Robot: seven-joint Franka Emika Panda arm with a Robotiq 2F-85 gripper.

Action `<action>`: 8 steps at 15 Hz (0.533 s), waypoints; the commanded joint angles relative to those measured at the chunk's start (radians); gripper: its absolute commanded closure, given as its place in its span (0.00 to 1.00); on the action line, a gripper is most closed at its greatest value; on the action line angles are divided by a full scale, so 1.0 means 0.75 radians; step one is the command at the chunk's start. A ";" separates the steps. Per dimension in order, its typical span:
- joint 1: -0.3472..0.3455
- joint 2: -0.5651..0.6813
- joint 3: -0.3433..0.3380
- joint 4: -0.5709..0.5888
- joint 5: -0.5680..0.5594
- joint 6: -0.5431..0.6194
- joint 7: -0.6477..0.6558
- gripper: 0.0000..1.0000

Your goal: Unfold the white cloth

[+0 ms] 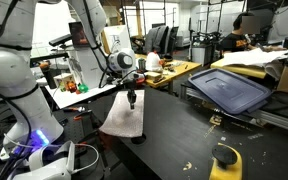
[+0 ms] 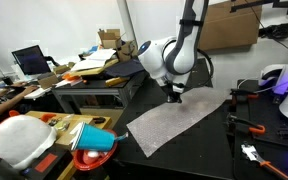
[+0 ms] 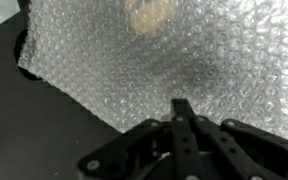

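The white cloth is a bubbly, textured sheet lying flat and spread out on the black table in both exterior views (image 1: 121, 117) (image 2: 174, 121). It fills most of the wrist view (image 3: 154, 60). My gripper (image 1: 131, 100) (image 2: 174, 98) hangs just above the sheet's far part, fingers pointing down. In the wrist view the black fingers (image 3: 182, 108) are pressed together with nothing between them.
The black table (image 1: 174, 140) has a yellow object (image 1: 225, 158) at its near edge. A blue bin lid (image 1: 229, 88) lies beyond. In an exterior view a red bowl (image 2: 91, 158) and white helmet (image 2: 22, 138) sit on a side table, tools (image 2: 249, 152) at right.
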 commanded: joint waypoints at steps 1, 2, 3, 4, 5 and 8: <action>0.027 0.037 -0.039 -0.019 0.007 0.150 0.003 1.00; 0.033 0.054 -0.051 -0.017 0.003 0.189 -0.005 1.00; 0.040 0.067 -0.065 -0.017 -0.004 0.226 -0.013 1.00; 0.048 0.072 -0.082 -0.016 -0.023 0.251 -0.024 1.00; 0.059 0.072 -0.099 -0.015 -0.042 0.268 -0.030 1.00; 0.092 0.091 -0.168 -0.005 -0.129 0.368 -0.062 1.00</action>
